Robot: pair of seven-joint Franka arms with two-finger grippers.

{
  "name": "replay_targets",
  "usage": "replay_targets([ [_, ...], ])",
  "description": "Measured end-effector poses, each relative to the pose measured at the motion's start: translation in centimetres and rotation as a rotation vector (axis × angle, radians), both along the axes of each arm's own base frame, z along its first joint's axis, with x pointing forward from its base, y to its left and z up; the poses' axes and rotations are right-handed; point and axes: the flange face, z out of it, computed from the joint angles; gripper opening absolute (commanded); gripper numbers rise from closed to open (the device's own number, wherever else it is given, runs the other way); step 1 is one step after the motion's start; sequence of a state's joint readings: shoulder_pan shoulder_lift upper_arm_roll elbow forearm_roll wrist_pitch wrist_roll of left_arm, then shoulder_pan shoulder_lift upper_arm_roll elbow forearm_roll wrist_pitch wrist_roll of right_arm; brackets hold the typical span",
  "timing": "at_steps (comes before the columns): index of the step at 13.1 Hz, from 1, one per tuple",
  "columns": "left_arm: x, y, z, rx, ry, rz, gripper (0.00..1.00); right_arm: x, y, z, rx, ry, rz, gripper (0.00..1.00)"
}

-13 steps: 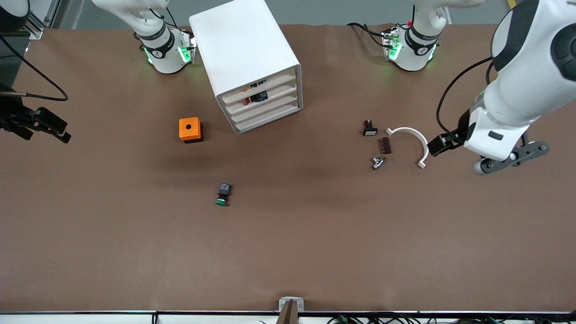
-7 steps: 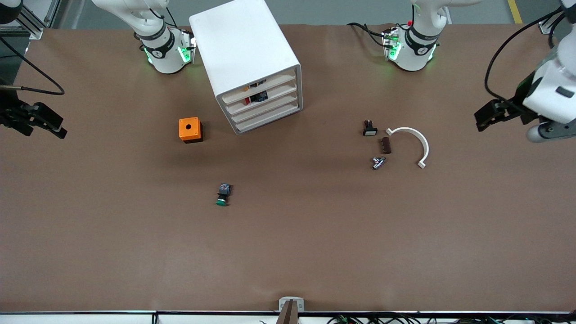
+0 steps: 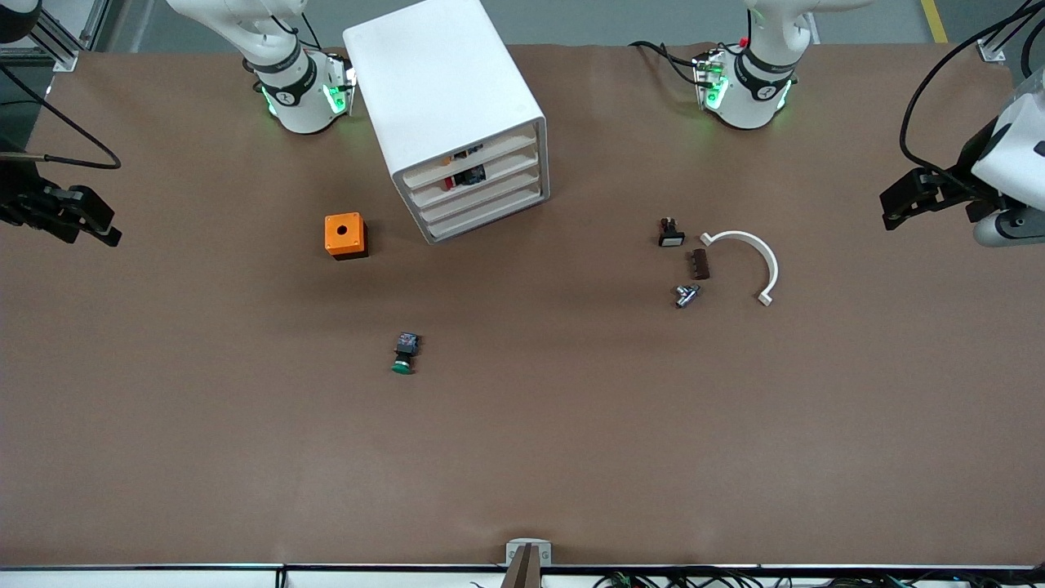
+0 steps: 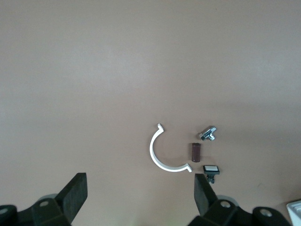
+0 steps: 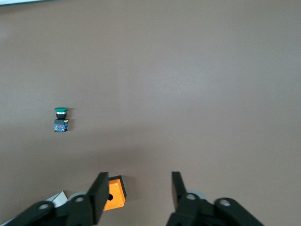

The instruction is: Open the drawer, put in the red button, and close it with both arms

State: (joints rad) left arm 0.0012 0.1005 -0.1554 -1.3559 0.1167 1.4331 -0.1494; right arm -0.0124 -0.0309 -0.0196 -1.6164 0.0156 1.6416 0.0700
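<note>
The tall white cabinet (image 3: 445, 90) stands near the arms' bases, its four drawer fronts flush. Through the gap over the second-from-top drawer (image 3: 490, 170) I see the red button (image 3: 459, 176), a bit of red and a dark block. My left gripper (image 3: 896, 202) hangs open and empty over the table's edge at the left arm's end; in the left wrist view (image 4: 139, 195) only bare table lies between its fingers. My right gripper (image 3: 98, 229) hangs open and empty over the right arm's end; it also shows in the right wrist view (image 5: 138, 193).
An orange box with a hole (image 3: 345, 235) (image 5: 114, 193) sits beside the cabinet. A green-capped button (image 3: 404, 354) (image 5: 60, 118) lies nearer the camera. A white arc (image 3: 755, 257) (image 4: 162, 153), a brown piece (image 3: 700, 264), a metal part (image 3: 687, 295) and a small switch (image 3: 670, 233) lie toward the left arm's end.
My left arm has swung away from beside the white arc out to the table's edge at its own end. My right gripper has shifted slightly at its end.
</note>
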Motion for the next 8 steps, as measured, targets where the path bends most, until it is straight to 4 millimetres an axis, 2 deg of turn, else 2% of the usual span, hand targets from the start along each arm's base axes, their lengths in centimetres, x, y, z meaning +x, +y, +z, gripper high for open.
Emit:
replay_targets([
  [2, -0.6, 1.6, 0.4, 0.006, 0.003, -0.027, 1.0, -0.3, 0.0, -0.3, 0.001, 0.034, 0.001, 1.0],
  [3, -1.1, 2.5, 0.6, 0.005, 0.008, -0.032, 1.0, -0.5, 0.0, -0.4, 0.002, 0.049, 0.001, 0.96],
  [6, -2.9, 2.8, 0.6, -0.044, 0.021, -0.033, 1.0, -0.6, 0.1, -0.5, 0.002, 0.056, 0.002, 0.6],
  [8, -4.2, 2.2, 0.2, -0.083, 0.02, -0.041, 1.0, -0.6, 0.1, -0.5, 0.002, 0.056, 0.002, 0.42],
])
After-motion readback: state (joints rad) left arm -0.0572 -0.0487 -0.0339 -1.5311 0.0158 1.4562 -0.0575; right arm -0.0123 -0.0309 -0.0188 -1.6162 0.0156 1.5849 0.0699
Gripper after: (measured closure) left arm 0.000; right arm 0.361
